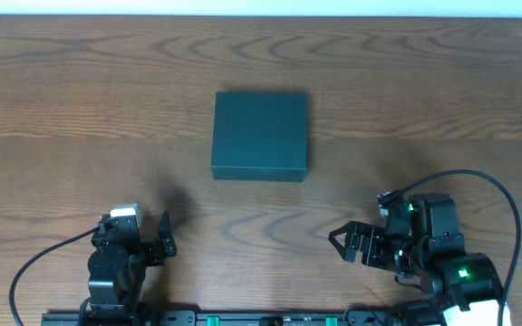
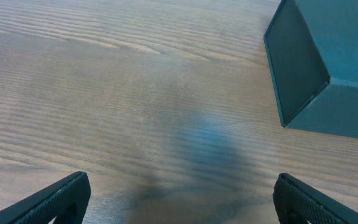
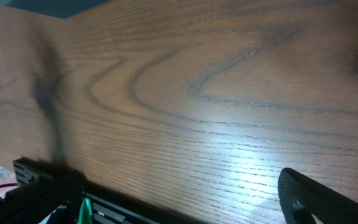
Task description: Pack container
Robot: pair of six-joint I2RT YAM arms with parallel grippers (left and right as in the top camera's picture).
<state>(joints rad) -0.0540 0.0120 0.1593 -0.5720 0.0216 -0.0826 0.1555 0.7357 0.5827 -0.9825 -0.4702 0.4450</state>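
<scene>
— Jaws at the near edge first: how do they stand?
— On the left gripper (image 2: 182,190) the jaws are spread wide. One dark finger shows at each lower corner of the left wrist view, with only bare wood between them. The right gripper (image 1: 342,244) points across toward the left side, and its jaws are parted too, holding nothing.
— Both at the front?
— Yes, each is near the front edge of the brown wood-grain surface (image 1: 62,91), and they are well apart from each other. A black cable (image 1: 506,208) loops out beside the right gripper.
— And farther out?
— The dark green, matte, roughly square container (image 1: 260,134) sits flat toward the middle of the surface, beyond both grippers and touching neither. From above, its top looks shut and level. The left wrist view catches its near corner at upper right, while the right wrist view shows only a sliver of green at its top left edge.
</scene>
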